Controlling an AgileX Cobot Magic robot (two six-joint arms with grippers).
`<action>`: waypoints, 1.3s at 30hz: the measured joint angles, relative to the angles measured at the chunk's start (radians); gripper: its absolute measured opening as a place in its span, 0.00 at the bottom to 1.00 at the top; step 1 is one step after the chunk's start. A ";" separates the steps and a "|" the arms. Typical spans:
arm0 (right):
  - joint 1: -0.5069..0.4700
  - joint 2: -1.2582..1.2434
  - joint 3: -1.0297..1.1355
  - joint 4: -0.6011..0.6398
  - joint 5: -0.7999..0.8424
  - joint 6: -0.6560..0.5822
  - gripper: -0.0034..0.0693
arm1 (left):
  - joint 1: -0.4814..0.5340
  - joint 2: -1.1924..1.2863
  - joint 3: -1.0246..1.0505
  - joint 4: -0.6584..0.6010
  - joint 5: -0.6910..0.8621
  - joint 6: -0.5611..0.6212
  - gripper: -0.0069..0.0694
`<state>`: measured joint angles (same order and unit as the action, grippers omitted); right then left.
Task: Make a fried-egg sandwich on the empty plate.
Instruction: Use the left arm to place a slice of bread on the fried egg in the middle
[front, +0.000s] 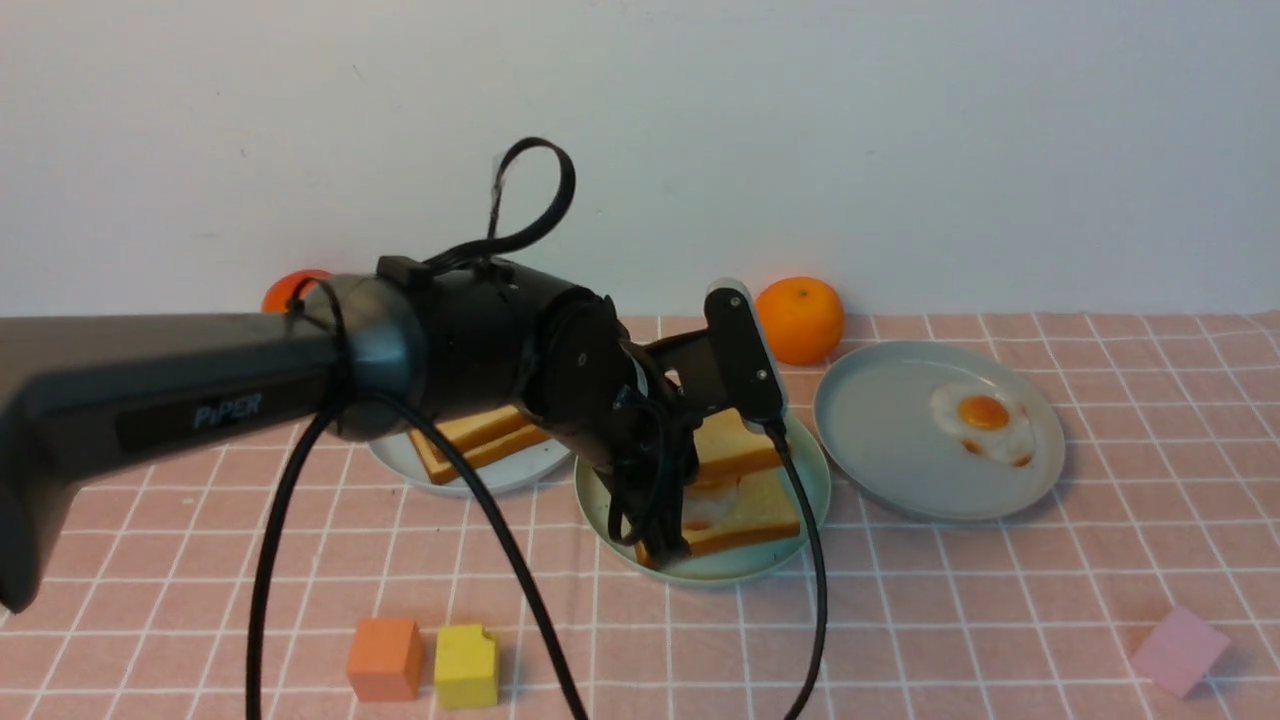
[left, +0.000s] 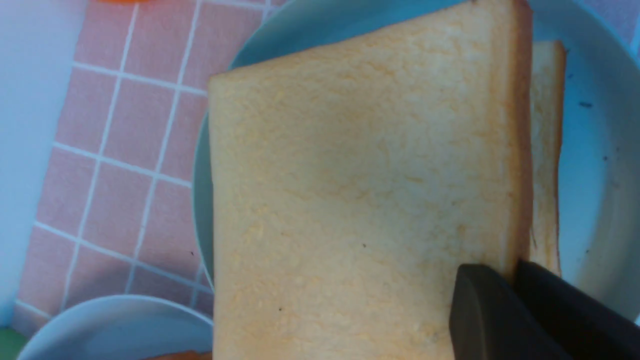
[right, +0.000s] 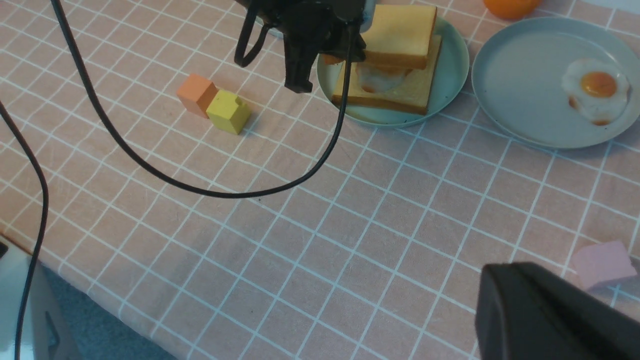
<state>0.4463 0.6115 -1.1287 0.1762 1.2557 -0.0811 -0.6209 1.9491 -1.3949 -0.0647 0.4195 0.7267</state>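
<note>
Pink checked cloth (front: 1000, 620); L fingers (left: 490, 315) clamp top toast (left: 360, 175) over mint plate (front: 745, 567), arm (front: 200, 390) masking it; R fingers (right: 540, 315) closed; orange (front: 798, 320) behind.

Finding: a robot test bench dressed as a dining table, not a working kitchen.

Evidence, front view:

- A black jointed robot arm (front: 150, 390) marked "PiPER" fills the left and centre of the frame. Loose black cables (front: 280, 520) hang from it in front of the table.
- The surface is a pink cloth with a white grid (front: 1000, 600), set against a plain white wall (front: 900, 150) across the upper half.
- At lower left, an orange cube (front: 385, 658) and a yellow cube (front: 466, 665) sit side by side. A pale pink block (front: 1178, 650) lies at lower right.
- Food on display:
  - square tan toast slices (front: 745, 515) on a round mint-green plate (front: 740, 568) at centre
  - a white fried egg (front: 985, 420) on a round grey-blue plate (front: 880, 450) at right
  - a round orange fruit (front: 799, 319) by the wall
</note>
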 joint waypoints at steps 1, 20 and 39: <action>0.000 0.000 0.000 0.000 0.000 0.000 0.10 | 0.000 0.008 0.000 0.006 0.003 -0.005 0.17; 0.000 0.000 0.000 0.000 0.000 0.000 0.12 | 0.000 0.043 0.000 0.012 0.011 0.017 0.38; 0.000 0.000 0.000 0.000 0.000 0.000 0.14 | 0.000 -0.040 0.000 -0.144 0.059 0.017 0.66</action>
<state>0.4463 0.6115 -1.1287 0.1766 1.2557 -0.0811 -0.6212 1.9094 -1.3949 -0.2085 0.4789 0.7435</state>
